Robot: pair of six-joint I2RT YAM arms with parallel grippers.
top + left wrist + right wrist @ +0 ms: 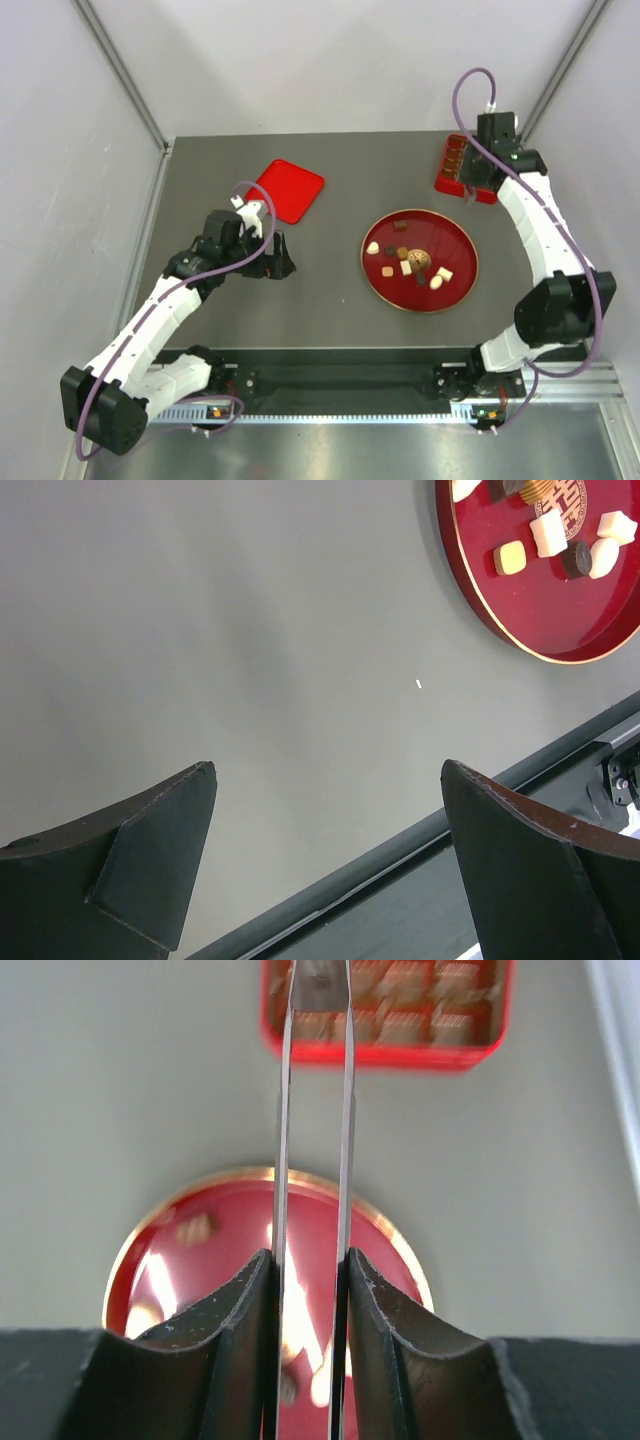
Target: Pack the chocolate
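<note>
Left jaws stood wide apart with only bare grey counter between them. They held nothing and touched nothing. The overhead view placed them left of centre, well apart from the red plate.

Right jaws were clamped on the thin metal tongs. Both blades ran out from between the jaws, side by side with a narrow gap. Their far end reached over the red box. I could not tell whether anything sat between the tips.

The chocolate lay on the plate: small cream, tan and dark pieces scattered round the gold emblem, mostly apart from one another.

What each view gave:
- Only the overhead view showed the whole layout. The box sat at the far right of the counter with my right arm over it. A flat red lid lay at the far left-centre, beyond my left jaws. The plate sat between the two arms.
- Left wrist view caught one edge of the plate. It was sharp enough to make out a cream cube, a tan square and a dark round piece.
- Right wrist view showed the box divided into compartments with brownish insides, too blurred to tell what they held. The plate under the blades was also out of focus.
</note>
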